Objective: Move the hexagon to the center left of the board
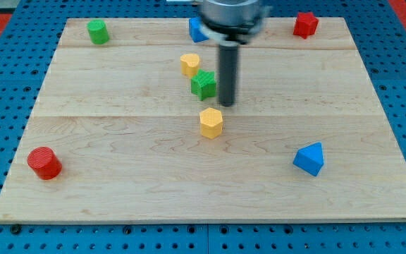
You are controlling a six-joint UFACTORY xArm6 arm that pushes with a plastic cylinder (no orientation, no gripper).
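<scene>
The yellow hexagon lies near the board's middle. My tip is just above and to the right of it, a small gap apart, and right beside the green star on that block's right. A second yellow block, of unclear shape, sits just above the green star.
The wooden board lies on a blue pegboard. A green cylinder is at the top left, a red cylinder at the bottom left, a red block at the top right, a blue block at the lower right. A blue block is partly hidden behind the arm.
</scene>
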